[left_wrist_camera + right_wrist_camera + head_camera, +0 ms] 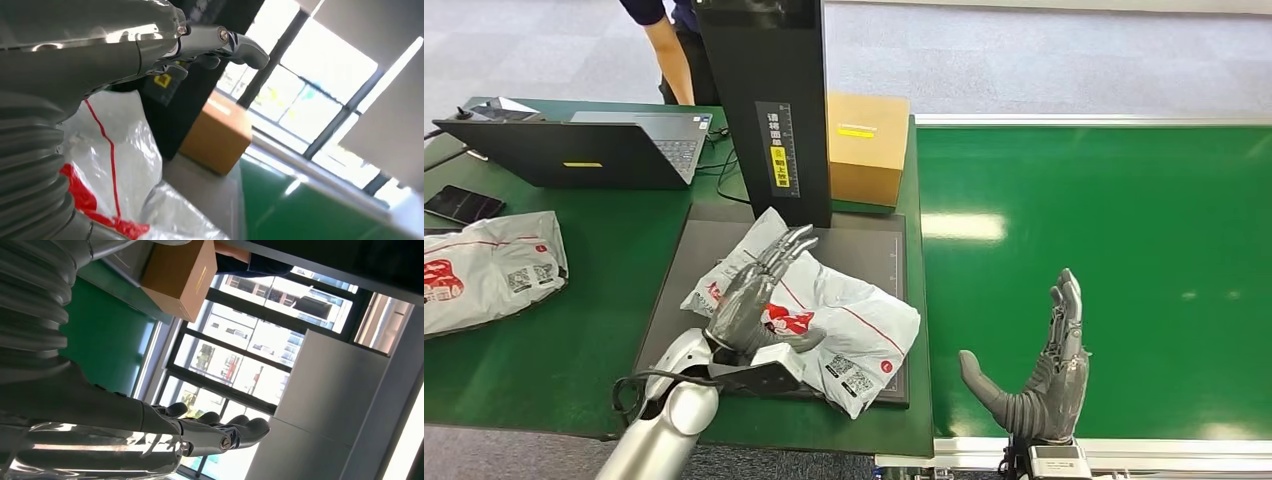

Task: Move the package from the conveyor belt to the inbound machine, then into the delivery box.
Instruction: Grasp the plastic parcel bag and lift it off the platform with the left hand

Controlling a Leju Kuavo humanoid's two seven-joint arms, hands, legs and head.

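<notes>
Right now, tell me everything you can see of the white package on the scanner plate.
The package is a soft white plastic mailer, crumpled and glossy, with red stripes, a red logo and printed code labels near one corner. It lies flat on the dark plate below the black column, one corner hanging past the plate's front edge. The left hand rests over it, fingers extended.

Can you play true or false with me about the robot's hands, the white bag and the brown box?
1. The left hand rests on the white package. True.
2. The right hand holds a package. False: it is open, holding nothing, above the green conveyor belt.
3. The cardboard box stands beside the black scanner column. True.
4. The laptop is closed. False: its lid is up.
5. The white package lies on the belt. False: it lies on the dark scanner plate.
</notes>
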